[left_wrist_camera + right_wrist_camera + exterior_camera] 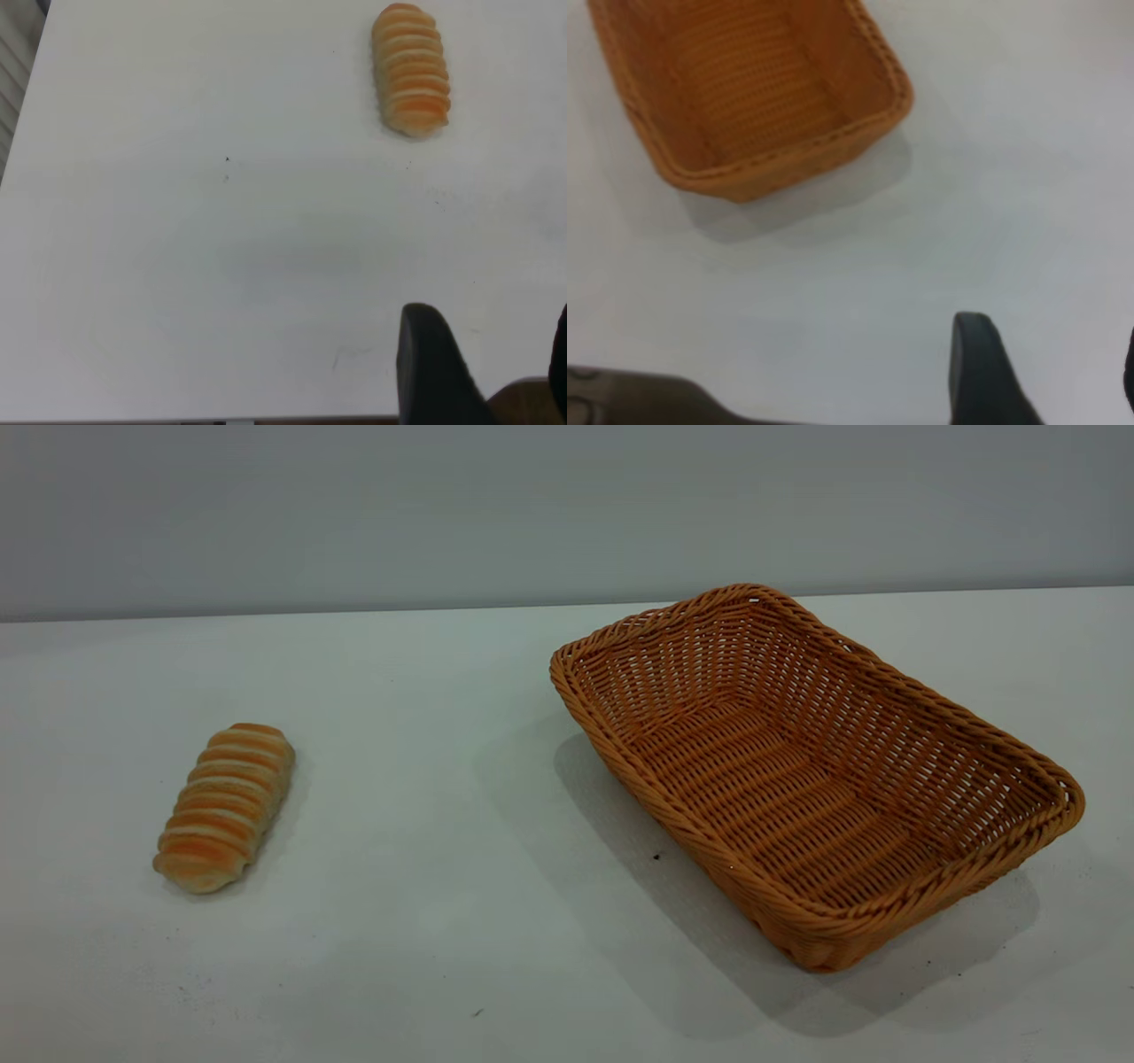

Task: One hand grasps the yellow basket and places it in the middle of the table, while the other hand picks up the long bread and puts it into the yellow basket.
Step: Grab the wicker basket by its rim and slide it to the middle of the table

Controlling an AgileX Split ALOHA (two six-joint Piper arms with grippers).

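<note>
both claws [483, 363] [1041, 372] open, high over table [425, 921]

The worktop [425, 921] is white, with a few small dark specks, and a plain grey wall runs behind its far edge. The yellow basket [886, 691] sits on it at the right, a shallow woven rectangle turned at an angle, 1 corner toward the wall and 1 toward the camera; nothing lies inside it. The long bread [225, 806] lies flat on the worktop at the left, well apart from the basket, its length running roughly front to back, its crust crossed by pale stripes. No arm or jaws show, so nothing can be placed against them
</note>
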